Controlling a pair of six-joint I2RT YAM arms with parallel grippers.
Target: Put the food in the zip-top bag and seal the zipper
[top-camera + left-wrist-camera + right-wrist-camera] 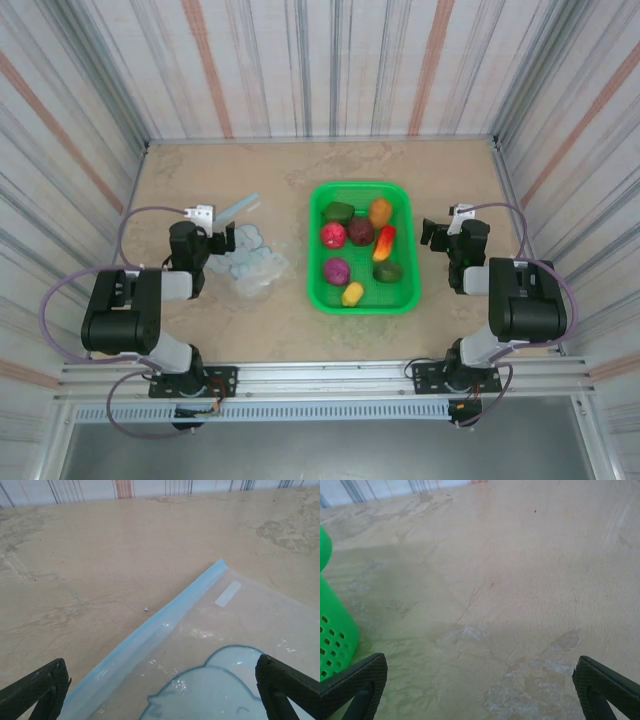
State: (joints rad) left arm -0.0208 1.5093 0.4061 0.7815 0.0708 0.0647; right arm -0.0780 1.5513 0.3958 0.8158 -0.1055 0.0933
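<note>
Start state, nothing bagged yet. Toy food [361, 231] all sits in the green mesh basket [314, 262] at table [200, 170] centre: roughly eight pieces, including an orange one [380, 211], a magenta one [337, 271] and a yellow one [352, 293] at the near end. Zip-top bag [250, 262] lies flat on the table just left of the basket, apart from it and empty, with a pale blue cartoon print on its face. The zipper [238, 208] runs along its far-left edge; in the left wrist view the zipper [165, 625] crosses diagonally ahead of the fingers. Cannot tell whether the mouth is sealed or loose. Left gripper [224, 240] hovers over the bag's left side, fingers [35, 690] spread wide, nothing between them. Right gripper [434, 233] sits right of the basket, fingers [355, 685] likewise spread and empty, over bare table, with the basket wall [335, 630] at the left of its view. Judged step: open the bag mouth. Approach note: bring the left fingers down onto one lip only, just behind the blue strip, and lift so the mouth gapes toward the basket. Film is thin and slick, so catching both layers would keep it closed. Right arm then takes the pieces one at a time, nearest first.
</note>
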